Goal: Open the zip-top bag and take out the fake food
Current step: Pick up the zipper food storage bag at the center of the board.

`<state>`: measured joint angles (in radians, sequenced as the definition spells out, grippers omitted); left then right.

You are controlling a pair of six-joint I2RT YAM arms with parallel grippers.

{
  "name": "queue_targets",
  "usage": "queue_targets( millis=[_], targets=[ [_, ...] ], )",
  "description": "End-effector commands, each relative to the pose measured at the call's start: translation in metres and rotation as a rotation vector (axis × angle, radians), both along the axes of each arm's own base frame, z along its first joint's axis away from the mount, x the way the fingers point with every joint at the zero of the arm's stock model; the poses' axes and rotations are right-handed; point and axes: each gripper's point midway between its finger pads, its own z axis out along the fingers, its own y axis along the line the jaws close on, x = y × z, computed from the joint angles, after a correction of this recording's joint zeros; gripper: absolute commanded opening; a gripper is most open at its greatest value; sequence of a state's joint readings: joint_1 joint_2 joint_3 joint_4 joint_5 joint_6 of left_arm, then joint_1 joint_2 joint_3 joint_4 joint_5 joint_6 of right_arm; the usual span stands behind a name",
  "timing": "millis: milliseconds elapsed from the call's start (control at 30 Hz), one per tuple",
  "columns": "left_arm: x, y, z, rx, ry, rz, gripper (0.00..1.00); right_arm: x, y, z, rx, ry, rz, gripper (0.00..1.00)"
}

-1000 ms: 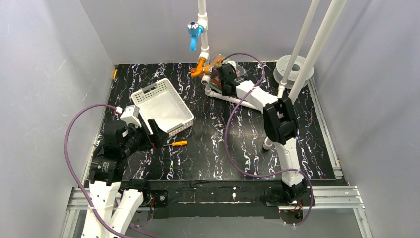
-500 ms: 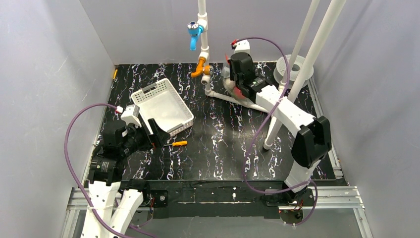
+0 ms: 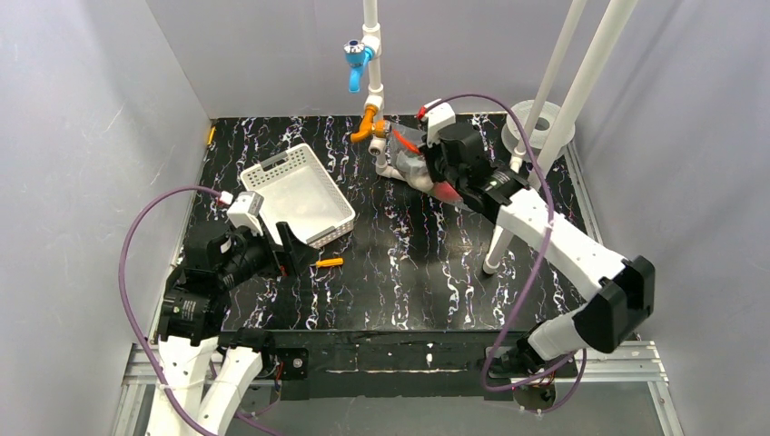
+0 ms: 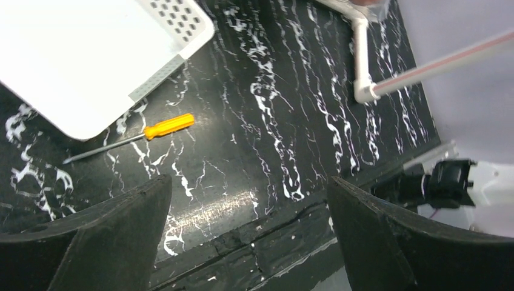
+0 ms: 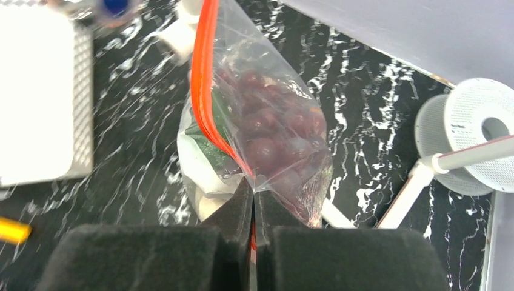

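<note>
Right wrist: right hand (image 5: 253, 197) clamps one zip-top bag (image 5: 243, 63), one grape bunch (image 5: 273, 136) inside.

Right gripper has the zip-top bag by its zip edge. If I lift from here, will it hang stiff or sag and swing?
Likely floppy: the zip-top bag is thin crinkled film, pinched in the right gripper at its zip strip. The grape bunch and other pieces inside would probably shift, so expect sag and swing.

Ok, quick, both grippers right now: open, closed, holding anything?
Left gripper: open, holding nothing.
Right gripper: closed on the bag, at its zip edge.
</note>
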<state>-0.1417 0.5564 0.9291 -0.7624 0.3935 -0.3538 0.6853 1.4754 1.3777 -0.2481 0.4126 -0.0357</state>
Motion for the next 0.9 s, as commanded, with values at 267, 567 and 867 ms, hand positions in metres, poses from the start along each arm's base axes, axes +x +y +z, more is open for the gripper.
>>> queue_targets(
  millis=[267, 567, 867],
  targets=[
    [-0.020, -0.043, 0.047, -0.037, -0.199, -0.369, 0.99, -0.100, 0.018, 0.037, 0.042, 0.049, 0.489, 0.01],
    [-0.021, -0.076, 0.071, -0.182, -0.351, -0.594, 0.99, -0.150, 0.020, 0.022, -0.017, 0.129, 0.799, 0.01],
    [0.004, -0.106, 0.055, -0.027, -0.482, -0.717, 0.93, -0.183, 0.019, 0.018, 0.038, 0.210, 1.022, 0.01]
  ],
)
